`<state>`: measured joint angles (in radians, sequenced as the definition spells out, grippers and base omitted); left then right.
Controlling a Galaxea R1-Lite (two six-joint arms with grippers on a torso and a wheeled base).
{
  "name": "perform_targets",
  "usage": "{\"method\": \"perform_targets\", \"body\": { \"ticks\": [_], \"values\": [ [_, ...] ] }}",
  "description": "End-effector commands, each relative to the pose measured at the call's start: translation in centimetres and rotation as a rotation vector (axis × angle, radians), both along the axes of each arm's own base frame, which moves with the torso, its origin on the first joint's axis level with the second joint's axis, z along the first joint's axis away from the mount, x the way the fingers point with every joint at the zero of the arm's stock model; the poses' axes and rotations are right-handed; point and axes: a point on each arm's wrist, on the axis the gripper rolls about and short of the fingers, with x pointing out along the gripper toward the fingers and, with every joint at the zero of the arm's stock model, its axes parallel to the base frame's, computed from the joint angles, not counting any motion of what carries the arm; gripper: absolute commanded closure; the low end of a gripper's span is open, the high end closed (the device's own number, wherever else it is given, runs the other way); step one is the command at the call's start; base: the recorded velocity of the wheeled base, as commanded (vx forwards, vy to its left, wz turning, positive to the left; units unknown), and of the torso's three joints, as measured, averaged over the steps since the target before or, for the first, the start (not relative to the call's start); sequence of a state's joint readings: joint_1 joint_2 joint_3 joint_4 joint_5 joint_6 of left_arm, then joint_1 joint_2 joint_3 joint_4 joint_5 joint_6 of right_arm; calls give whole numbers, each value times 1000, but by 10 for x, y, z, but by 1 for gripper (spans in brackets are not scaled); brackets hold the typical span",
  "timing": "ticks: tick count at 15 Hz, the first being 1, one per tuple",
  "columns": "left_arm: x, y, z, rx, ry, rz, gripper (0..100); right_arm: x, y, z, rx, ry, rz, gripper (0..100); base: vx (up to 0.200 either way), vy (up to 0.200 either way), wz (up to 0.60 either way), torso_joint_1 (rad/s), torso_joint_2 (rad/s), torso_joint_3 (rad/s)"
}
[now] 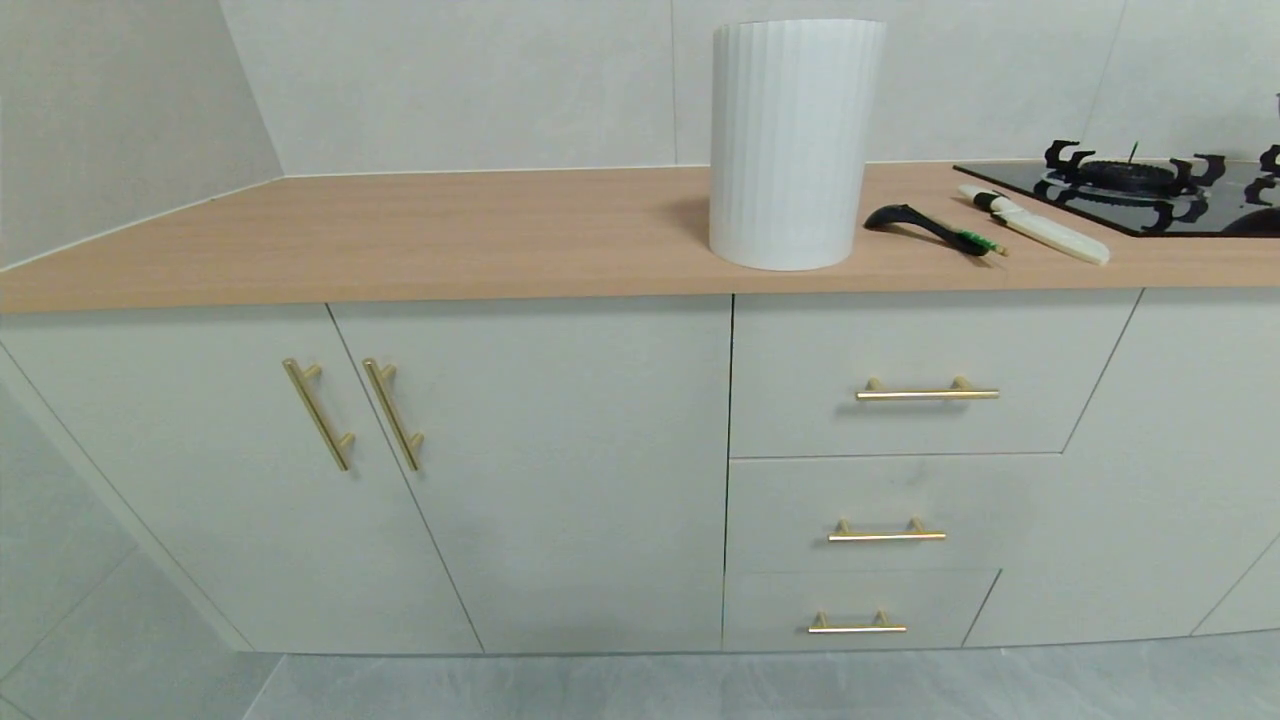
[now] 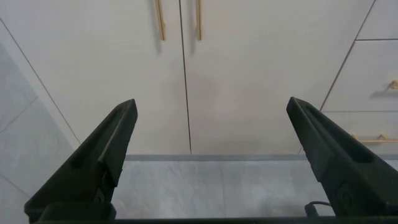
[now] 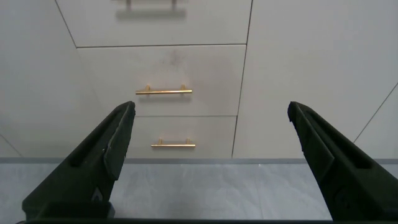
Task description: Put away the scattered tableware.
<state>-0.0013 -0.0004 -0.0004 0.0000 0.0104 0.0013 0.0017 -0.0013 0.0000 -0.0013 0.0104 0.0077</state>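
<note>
1. Left gripper (image 2: 210, 107): jaws wide open, empty, facing the cabinet doors (image 2: 249, 68).
2. Right gripper (image 3: 211, 109): jaws wide open, empty, facing the drawers (image 3: 163, 78).
3. Ladle (image 1: 925, 228) and knife (image 1: 1040, 228): on the counter (image 1: 400, 235), upper right of the head view, right of the canister (image 1: 795, 140).

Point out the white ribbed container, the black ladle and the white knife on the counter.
white ribbed container (image 1: 790, 150), head view, middle of its ribbed wall.
black ladle (image 1: 932, 232), head view, on its handle.
white knife (image 1: 1050, 232), head view, on its blade.
</note>
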Motion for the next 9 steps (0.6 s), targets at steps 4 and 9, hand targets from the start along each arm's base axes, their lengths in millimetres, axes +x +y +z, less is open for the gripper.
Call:
{"method": "perform_targets", "body": {
  "ticks": [4,9],
  "values": [
    [0,0,0,0,1,0,0,0,0,0,0,1,-1,0,0,0,0,0,0,0],
    [0,0,0,0,1,0,0,-1,0,5,-5,-22,3,0,0,0,0,0,0,0]
  ]
}}
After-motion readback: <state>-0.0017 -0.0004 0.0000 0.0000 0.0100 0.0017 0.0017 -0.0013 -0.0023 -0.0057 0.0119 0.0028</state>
